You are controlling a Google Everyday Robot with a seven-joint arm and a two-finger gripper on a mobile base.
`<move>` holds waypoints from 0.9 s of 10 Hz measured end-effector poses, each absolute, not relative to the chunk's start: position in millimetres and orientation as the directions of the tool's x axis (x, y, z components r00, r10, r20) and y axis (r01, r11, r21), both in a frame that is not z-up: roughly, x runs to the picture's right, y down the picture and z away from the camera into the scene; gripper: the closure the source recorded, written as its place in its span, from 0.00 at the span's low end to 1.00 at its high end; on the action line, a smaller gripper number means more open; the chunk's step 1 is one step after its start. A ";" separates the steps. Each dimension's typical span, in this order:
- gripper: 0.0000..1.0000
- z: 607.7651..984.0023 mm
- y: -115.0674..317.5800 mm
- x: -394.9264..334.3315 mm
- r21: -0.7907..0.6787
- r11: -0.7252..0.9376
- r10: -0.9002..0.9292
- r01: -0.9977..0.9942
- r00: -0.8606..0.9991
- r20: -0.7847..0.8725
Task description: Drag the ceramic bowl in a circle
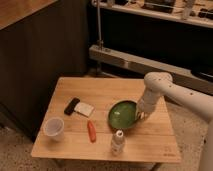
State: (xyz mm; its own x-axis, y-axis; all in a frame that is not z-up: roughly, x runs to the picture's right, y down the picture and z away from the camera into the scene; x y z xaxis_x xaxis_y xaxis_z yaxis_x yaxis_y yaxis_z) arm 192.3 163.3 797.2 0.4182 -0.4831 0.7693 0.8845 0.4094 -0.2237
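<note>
In the camera view, our only one, we see the ceramic bowl (122,115) lying on the right half of the wooden bench (100,86), nearer the front edge than the back. The white arm (167,92) comes in from the right and bends down so that the tool (140,116) sits at the bowl's right rim. The tool is shut, but we cannot tell whether it is clamped on the rim.

We judge the main hazard to be the clear bottle (117,141), which stands upright just beside the bowl's front edge. A circle swept toward the front would push the bowl into it, and a tall, light bottle would likely tip or roll off the bench. The orange item (91,131) lies near the bowl's left side, so a wide loop that way could shove it too. The translucent cup (53,127) is well apart from the bowl and less at risk, but the black-and-white item is about as near as the orange one.

We also think the glossy rim may slip free if contact is light, leaving the bowl behind mid-circle. The bench's right edge is near, so a loop that way could carry the bowl over it.
</note>
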 end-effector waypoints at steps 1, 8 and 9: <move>1.00 798.4 162.1 191.5 -0.215 0.391 -0.490 0.895 0.400 0.775; 1.00 789.8 145.9 70.0 -0.082 0.175 -0.555 0.981 0.167 0.815; 1.00 792.5 136.2 49.7 -0.069 0.159 -0.556 0.985 0.147 0.818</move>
